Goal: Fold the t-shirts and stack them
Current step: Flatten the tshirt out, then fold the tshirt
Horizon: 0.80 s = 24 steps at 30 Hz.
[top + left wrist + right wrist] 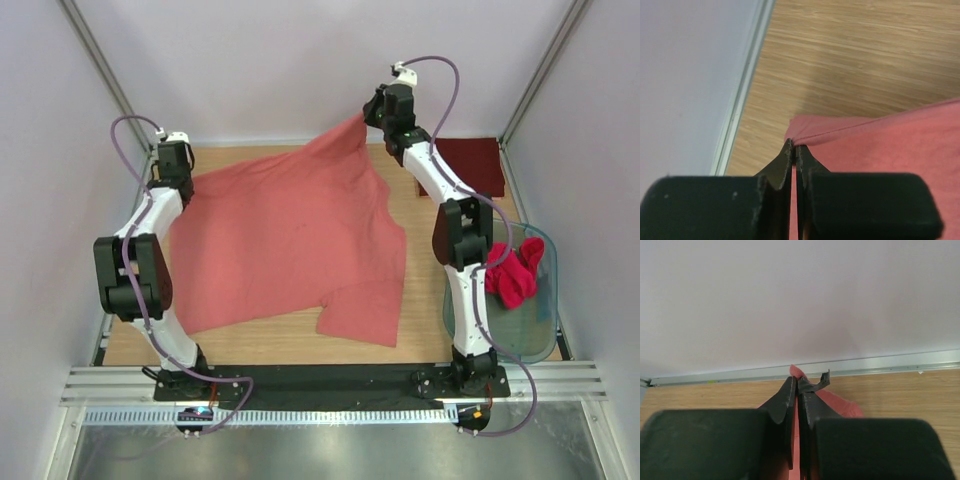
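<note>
1. A translucent greenish plastic tub (528,338) sits at 4 o'clock on the tabletop (270,342), beside the right arm's base.
2. Inside the tub, bunched red-pink t-shirts (512,276) lie against its far wall, unfolded.
3. A dark maroon t-shirt (476,164) lies flat at 2 o'clock, outside the tub, near the back wall.
4. A salmon-pink t-shirt (290,240) is spread across the middle of the tabletop, 1 sleeve reaching toward 6 o'clock.
5. The left end effector (794,146) at 10 o'clock is closed tight, pinching the salmon-pink t-shirt's hemmed corner well above the wood.
6. The right end effector (794,382) at 1 o'clock is likewise clamped on that t-shirt, with its far edge drawn up into a peak near the back wall.
</note>
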Available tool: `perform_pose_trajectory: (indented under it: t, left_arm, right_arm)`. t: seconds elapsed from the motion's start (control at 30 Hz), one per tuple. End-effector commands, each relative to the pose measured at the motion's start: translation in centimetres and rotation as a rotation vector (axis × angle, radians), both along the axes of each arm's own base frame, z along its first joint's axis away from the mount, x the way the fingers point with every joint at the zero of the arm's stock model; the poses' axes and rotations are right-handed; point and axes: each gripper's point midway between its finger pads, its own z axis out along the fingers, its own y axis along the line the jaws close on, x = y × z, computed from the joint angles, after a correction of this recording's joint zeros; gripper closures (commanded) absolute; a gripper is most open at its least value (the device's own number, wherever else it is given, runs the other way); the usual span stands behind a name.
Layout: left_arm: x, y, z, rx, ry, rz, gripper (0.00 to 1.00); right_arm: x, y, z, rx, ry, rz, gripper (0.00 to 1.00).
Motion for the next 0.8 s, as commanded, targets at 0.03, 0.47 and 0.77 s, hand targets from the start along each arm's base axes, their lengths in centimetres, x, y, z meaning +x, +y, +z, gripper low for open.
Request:
perform_pose_trajectory:
  t: [0.03, 0.47, 0.77]
  left_arm:
    - [4.2, -0.3, 3.1, -0.025, -0.11, -0.032, 1.0]
    - [3.7, 1.0, 0.2, 0.041, 0.039, 0.001, 1.0]
    - [0.6, 2.3, -1.5, 0.148, 0.185, 0.03, 1.0]
  right_arm:
    - [1.8, 0.0, 3.5, 0.031, -0.072, -0.008, 0.99]
    - [-1.7, -1.8, 1.7, 0.023, 0.108, -0.014, 0.99]
    - [-6.7, -3.6, 0.2, 0.05, 0.237, 0.003, 0.99]
